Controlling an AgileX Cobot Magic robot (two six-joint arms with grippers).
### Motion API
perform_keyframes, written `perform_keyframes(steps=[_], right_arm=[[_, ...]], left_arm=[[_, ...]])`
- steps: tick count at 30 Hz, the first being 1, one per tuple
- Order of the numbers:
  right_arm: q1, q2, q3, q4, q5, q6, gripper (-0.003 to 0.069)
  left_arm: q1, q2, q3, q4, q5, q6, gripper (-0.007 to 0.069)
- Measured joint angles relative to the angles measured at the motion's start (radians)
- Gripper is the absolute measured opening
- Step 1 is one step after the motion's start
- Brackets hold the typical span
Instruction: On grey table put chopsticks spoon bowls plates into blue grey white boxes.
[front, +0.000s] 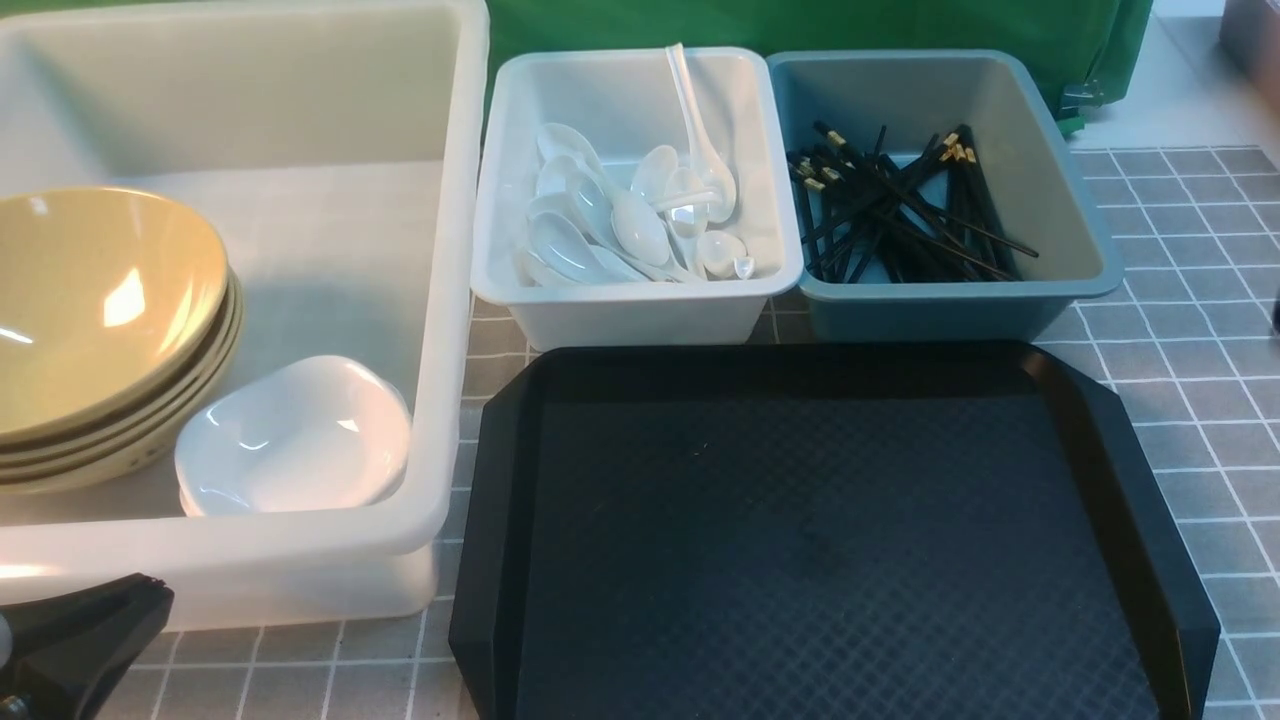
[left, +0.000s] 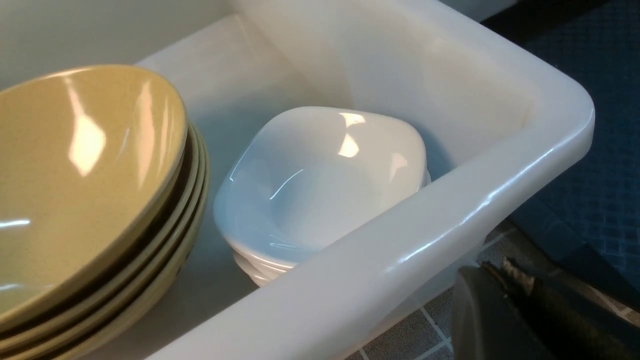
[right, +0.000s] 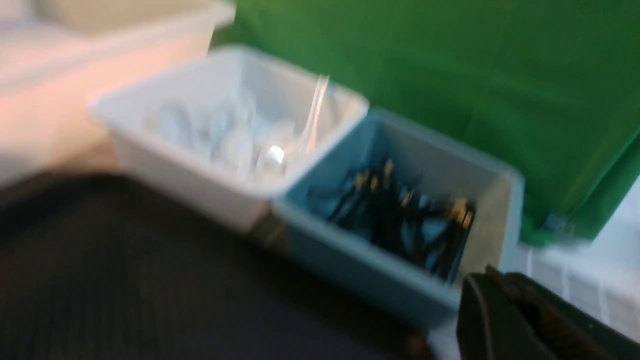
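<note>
A stack of tan bowls (front: 90, 300) and a stack of white plates (front: 300, 430) sit inside the large translucent tub (front: 440, 300). Several white spoons (front: 620, 210) lie in the small white box (front: 640, 310). The black chopsticks (front: 900, 210) fill the blue-grey box (front: 940, 310). My left gripper (left: 495, 272) is shut and empty, well above the grey table (front: 1200, 380) beside the tub's near corner (left: 450, 200). In the blurred right wrist view my right gripper (right: 492, 275) is shut on nothing, outside the blue-grey box (right: 350, 265).
A black diamond-textured tray (front: 820, 540) lies in front of the two small boxes, with nothing on it. A green cloth (front: 800, 25) hangs behind the boxes. The tub's tall wall stands between my left gripper and the plates (left: 320, 175).
</note>
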Motion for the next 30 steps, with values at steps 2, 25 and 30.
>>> perform_keyframes(steps=[2,25,30], right_arm=[[0.000,-0.018,0.112,0.000,-0.005,-0.004,0.0034],[-0.194,-0.420,0.466,-0.075,-0.278,0.306,0.0034],[-0.225,-0.550,0.466,-0.215,0.022,0.516,0.0034]], left_arm=[[0.000,0.000,0.000,-0.001,0.000,0.000,-0.0011],[-0.001,0.000,0.001,-0.006,0.000,0.000,-0.0011],[-0.001,0.000,0.001,-0.006,0.000,0.000,-0.0011]])
